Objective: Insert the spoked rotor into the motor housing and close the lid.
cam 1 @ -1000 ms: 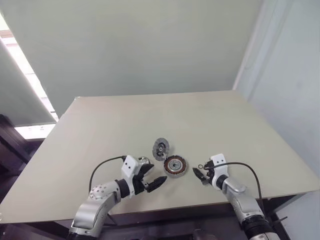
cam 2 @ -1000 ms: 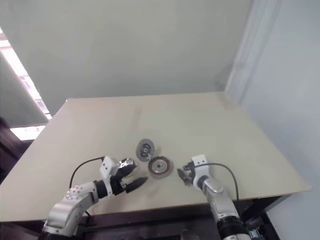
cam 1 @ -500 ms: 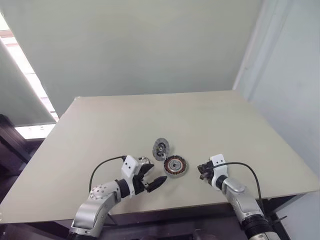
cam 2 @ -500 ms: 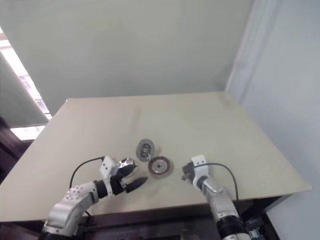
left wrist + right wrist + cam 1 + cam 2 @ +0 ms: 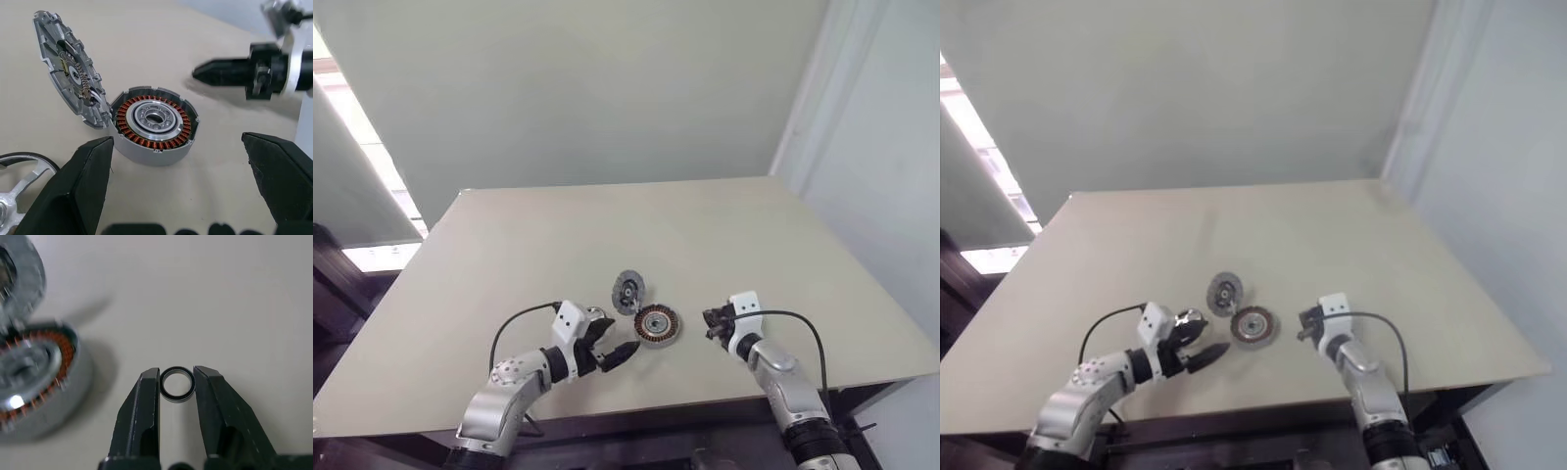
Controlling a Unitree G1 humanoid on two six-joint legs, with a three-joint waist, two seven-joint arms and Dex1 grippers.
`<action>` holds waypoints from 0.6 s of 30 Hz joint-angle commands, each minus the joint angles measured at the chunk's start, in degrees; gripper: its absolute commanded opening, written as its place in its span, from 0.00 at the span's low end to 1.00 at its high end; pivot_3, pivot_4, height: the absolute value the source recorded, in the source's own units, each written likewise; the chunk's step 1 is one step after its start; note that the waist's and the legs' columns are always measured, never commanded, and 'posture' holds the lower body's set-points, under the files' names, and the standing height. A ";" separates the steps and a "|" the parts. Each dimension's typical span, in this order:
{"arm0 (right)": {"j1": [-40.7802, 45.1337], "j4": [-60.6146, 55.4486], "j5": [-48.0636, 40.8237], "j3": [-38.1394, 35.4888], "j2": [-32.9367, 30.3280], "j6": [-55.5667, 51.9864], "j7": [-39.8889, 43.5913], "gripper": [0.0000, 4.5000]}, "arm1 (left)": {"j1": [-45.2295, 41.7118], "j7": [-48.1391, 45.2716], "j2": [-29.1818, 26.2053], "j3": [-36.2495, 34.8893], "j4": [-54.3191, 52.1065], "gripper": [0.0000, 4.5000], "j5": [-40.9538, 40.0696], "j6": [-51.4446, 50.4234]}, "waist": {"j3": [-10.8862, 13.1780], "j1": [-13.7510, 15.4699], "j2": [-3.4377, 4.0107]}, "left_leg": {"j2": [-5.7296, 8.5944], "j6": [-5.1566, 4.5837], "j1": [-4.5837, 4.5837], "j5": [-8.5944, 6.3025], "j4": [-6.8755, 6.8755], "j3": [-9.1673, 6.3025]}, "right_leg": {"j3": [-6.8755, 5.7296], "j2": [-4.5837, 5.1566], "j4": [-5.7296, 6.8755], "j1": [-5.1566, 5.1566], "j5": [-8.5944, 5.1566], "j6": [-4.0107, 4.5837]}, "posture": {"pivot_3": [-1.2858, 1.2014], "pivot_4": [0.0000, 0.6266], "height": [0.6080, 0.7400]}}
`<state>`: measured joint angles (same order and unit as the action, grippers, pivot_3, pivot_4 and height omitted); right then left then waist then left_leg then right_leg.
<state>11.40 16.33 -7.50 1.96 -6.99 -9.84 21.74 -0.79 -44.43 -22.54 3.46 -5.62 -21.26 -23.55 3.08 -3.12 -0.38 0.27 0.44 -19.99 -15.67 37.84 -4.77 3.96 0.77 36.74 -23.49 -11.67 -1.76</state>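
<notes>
The motor housing (image 5: 657, 324), with its copper windings (image 5: 155, 125), lies on the table near the front edge. The lid (image 5: 68, 68), a grey toothed disc, stands tilted against the housing's far side (image 5: 628, 291). The shiny spoked rotor (image 5: 17, 188) lies by my left gripper (image 5: 615, 343), which is open and empty, its fingers (image 5: 83, 181) spread toward the housing. To the right of the housing, my right gripper (image 5: 176, 374) is shut on a small black ring (image 5: 176, 383), and it points at the housing (image 5: 34, 377).
The beige table (image 5: 607, 235) stretches far behind the parts. Its front edge runs just under both arms. A black cable (image 5: 803, 328) loops from the right wrist. A pale wall stands behind the table.
My right gripper has shut on the small black ring that lay on the table and has risen a little with it. The left arm has stayed still.
</notes>
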 commanded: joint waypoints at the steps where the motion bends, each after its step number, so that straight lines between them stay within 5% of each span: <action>1: 1.98 -5.49 -0.51 0.85 0.69 -1.19 0.04 0.16 | -1.53 -0.22 -0.02 -0.55 -0.17 1.00 -0.15 1.40 | 0.00 -0.01 0.00 | 0.00 0.00 0.00 0.00 0.00 0.00 | 0.00 0.00 0.00 0.00 0.00 0.00 | 0.52 0.00 1.00; 18: 6.80 -8.46 2.70 11.48 4.27 -12.93 0.31 0.16 | -1.54 0.76 -0.07 -1.23 1.22 1.00 0.16 3.20 | 0.00 0.06 0.01 | 0.05 0.00 -0.11 0.00 0.02 -0.05 | -0.03 0.05 -0.03 -0.05 0.00 0.00 | 0.52 0.00 1.00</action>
<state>16.60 8.82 -5.41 12.96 -2.92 -22.75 21.57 -1.33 -43.72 -22.47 3.12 -3.56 -21.11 -21.67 3.07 -3.06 -0.37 0.32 0.45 -20.09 -15.67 37.85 -4.82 3.93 0.81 36.71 -23.55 -11.67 -1.76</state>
